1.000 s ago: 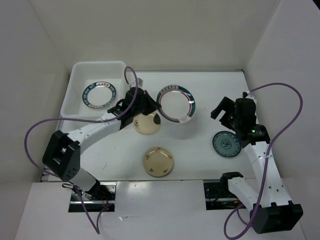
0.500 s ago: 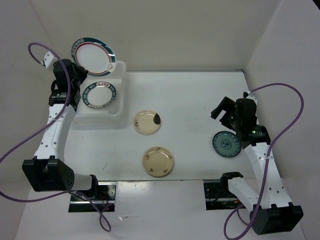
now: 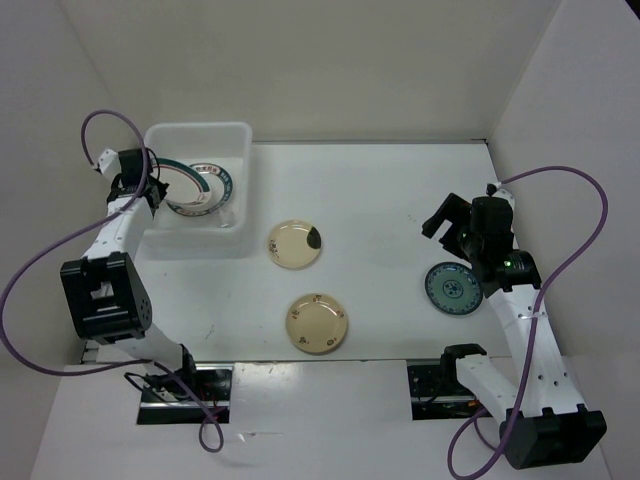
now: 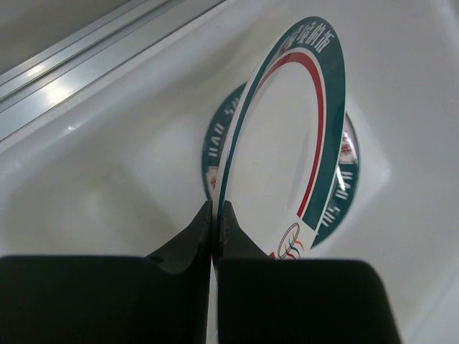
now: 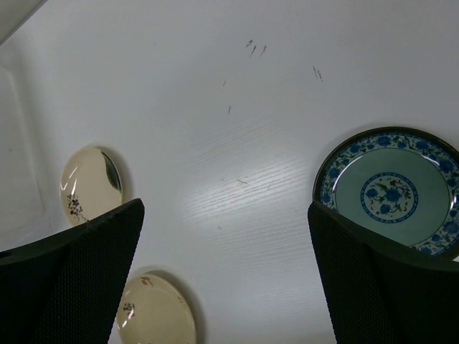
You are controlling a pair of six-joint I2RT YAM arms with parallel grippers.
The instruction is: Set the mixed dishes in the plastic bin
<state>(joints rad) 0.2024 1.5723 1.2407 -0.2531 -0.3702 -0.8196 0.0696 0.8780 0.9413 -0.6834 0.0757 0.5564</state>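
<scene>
The plastic bin (image 3: 240, 140) stands at the back left. One white plate with a dark patterned rim (image 3: 218, 185) lies flat in it. My left gripper (image 3: 148, 185) is shut on the edge of the red-ringed plate (image 3: 172, 185), which stands tilted inside the bin over the flat plate. The left wrist view shows the red-ringed plate (image 4: 294, 136) edge-on between the tips of that gripper (image 4: 215, 211). Two cream plates (image 3: 295, 244) (image 3: 317, 323) lie mid-table. The teal plate (image 3: 453, 288) lies at the right, just below my open, empty right gripper (image 3: 462, 215).
White walls close in the table on the left, back and right. The bin wall (image 4: 107, 158) is close beside the left fingers. In the right wrist view the teal plate (image 5: 391, 190) is at the right and the cream plates (image 5: 90, 183) (image 5: 154, 312) are at the left.
My left arm carried the red-ringed plate from mid-table up over the back left corner and down into the bin. The right arm has not moved.
</scene>
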